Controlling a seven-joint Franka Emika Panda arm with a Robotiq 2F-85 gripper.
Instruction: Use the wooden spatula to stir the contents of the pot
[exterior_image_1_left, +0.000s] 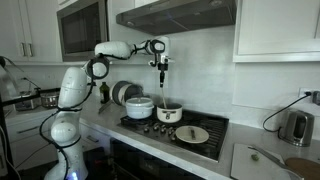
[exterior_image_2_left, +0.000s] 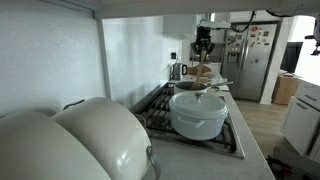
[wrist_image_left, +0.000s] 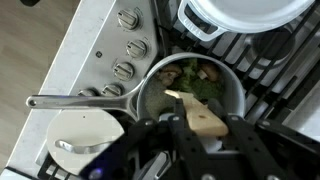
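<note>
Your end effector (wrist_image_left: 200, 132) fills the bottom of the wrist view, its fingers pinching the wooden spatula (wrist_image_left: 196, 111), whose pale blade points down into the pot (wrist_image_left: 237, 88). That pot sits on the stove grate (wrist_image_left: 275, 95) with greens and brown pieces (wrist_image_left: 196, 78) inside. In an exterior view the end effector (exterior_image_1_left: 160, 68) hangs well above it, but the blade reaches down inside and looks to be in the food. A long metal handle (wrist_image_left: 70, 100) reaches out from the pot below the knobs (wrist_image_left: 138, 47). The flat round lid (wrist_image_left: 85, 128) lies near it, and the larger white pot (wrist_image_left: 240, 12) stands just beside. Watch your movement: drift off centre and the blade catches the rim, shoving or tipping the pot. Stir too wide or too hard and you may fling food onto the surface (exterior_image_1_left: 240, 165), knock the neighbouring pot, or twist the thin spatula loose in the grip.
</note>
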